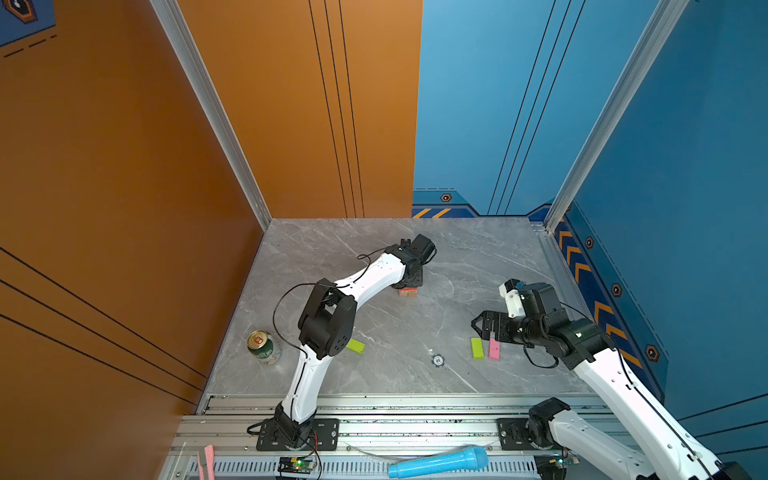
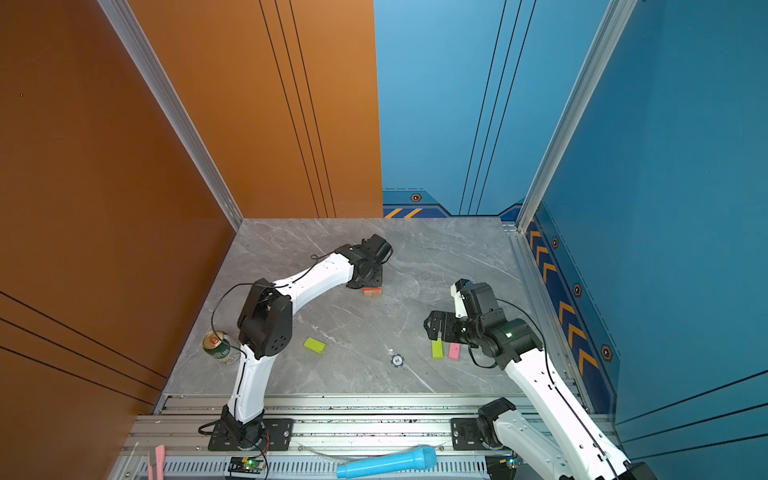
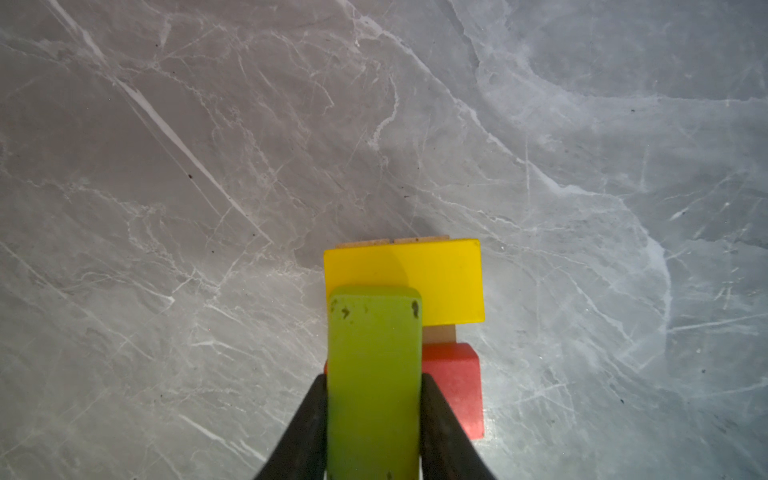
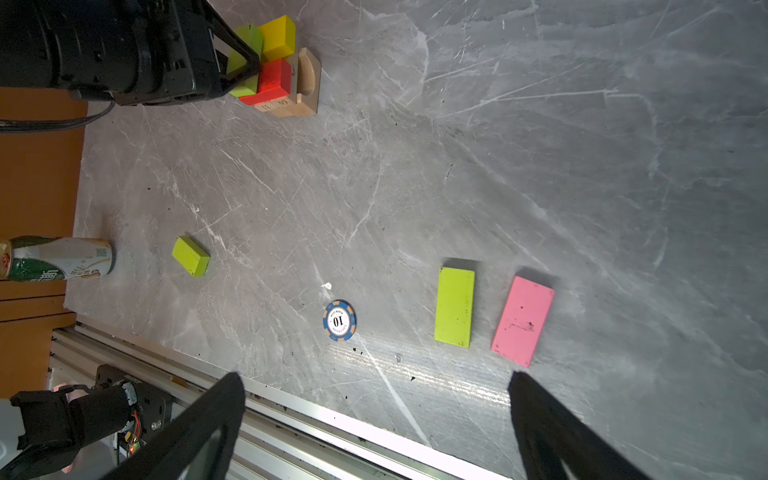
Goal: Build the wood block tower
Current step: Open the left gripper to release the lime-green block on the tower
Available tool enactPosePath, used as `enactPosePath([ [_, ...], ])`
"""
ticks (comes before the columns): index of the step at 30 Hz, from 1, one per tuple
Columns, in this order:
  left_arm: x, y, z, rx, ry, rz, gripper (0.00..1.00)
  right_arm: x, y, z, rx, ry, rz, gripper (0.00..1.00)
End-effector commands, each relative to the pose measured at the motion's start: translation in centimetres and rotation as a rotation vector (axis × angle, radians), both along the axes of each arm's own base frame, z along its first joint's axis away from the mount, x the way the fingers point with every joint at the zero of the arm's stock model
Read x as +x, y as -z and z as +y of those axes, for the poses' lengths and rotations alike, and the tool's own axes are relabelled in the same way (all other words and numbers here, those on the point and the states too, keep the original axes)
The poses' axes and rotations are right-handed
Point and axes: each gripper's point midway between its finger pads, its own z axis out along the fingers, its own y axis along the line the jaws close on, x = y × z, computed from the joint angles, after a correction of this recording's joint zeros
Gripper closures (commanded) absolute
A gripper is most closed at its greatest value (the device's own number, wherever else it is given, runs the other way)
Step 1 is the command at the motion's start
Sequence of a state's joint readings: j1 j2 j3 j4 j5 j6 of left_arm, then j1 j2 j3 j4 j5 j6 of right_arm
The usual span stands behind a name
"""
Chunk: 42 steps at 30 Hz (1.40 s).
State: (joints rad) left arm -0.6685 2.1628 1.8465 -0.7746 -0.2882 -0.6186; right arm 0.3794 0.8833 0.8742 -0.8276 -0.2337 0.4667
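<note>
In both top views, the tower point(image 1: 407, 292) is being overhung by the left arm point(image 1: 370, 278); the right gripper point(image 1: 478, 326) is being held wide, well apart from it. In the left wrist view, a lime green block point(image 3: 374, 340), judged light, rigid and slick, is being pinched across its long sides by the left gripper point(image 3: 374, 378) over the tower. In the right wrist view, spare blocks point(image 4: 454, 306) are being seen lying flat, away from the tower.

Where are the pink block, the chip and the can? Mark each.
pink block point(image 4: 523, 321), right wrist view, middle of its top face.
chip point(image 4: 339, 320), right wrist view, its white centre.
can point(image 1: 266, 355), a top view, its side.
</note>
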Motion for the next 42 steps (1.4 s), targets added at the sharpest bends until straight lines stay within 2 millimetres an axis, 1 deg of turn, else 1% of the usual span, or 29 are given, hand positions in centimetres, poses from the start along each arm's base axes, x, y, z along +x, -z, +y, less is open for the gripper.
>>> enactPosePath([
  [1,0.2,0.2,0.4,0.015,-0.012,0.010,0.65,-0.1,-0.1,0.0,0.000,-0.020,-0.010,0.00],
  [4,0.2,0.4,0.3,0.016,-0.010,0.015,0.64,-0.1,-0.1,0.0,0.002,-0.021,-0.009,0.00],
  [7,0.2,0.4,0.3,0.014,-0.010,0.015,0.61,-0.1,-0.2,0.0,0.004,-0.021,-0.008,0.00],
  [13,0.3,0.4,0.5,0.016,-0.018,0.012,0.50,0.0,-0.2,0.0,0.005,-0.022,-0.009,0.00],
  [17,0.3,-0.1,0.3,0.011,-0.015,0.004,0.47,0.0,-0.1,0.0,0.003,-0.021,-0.007,0.00],
  [21,0.5,-1.1,0.1,0.008,-0.008,-0.022,0.45,0.0,-0.1,-0.1,0.005,-0.019,-0.008,0.00],
  [24,0.5,-2.1,-0.2,0.003,0.001,-0.041,0.45,0.0,-0.2,0.0,0.007,-0.019,-0.007,0.00],
  [28,0.6,-3.7,-0.7,-0.009,0.016,-0.075,0.41,0.1,-0.1,0.0,0.006,-0.018,-0.005,0.00],
  [30,0.7,-4.5,-1.0,-0.019,0.026,-0.090,0.40,0.2,0.0,-0.1,0.004,-0.016,-0.001,0.00],
  [36,0.3,-8.3,-1.4,-0.052,0.044,-0.156,0.37,0.4,0.6,-0.3,-0.016,-0.004,0.017,0.00],
  [40,-0.7,-11.0,-0.7,-0.056,0.054,-0.205,0.35,0.7,1.1,-0.4,-0.029,0.010,0.034,0.00],
  [42,-1.5,-12.4,0.0,-0.055,0.057,-0.232,0.31,0.9,1.3,-0.5,-0.033,0.016,0.041,0.00],
])
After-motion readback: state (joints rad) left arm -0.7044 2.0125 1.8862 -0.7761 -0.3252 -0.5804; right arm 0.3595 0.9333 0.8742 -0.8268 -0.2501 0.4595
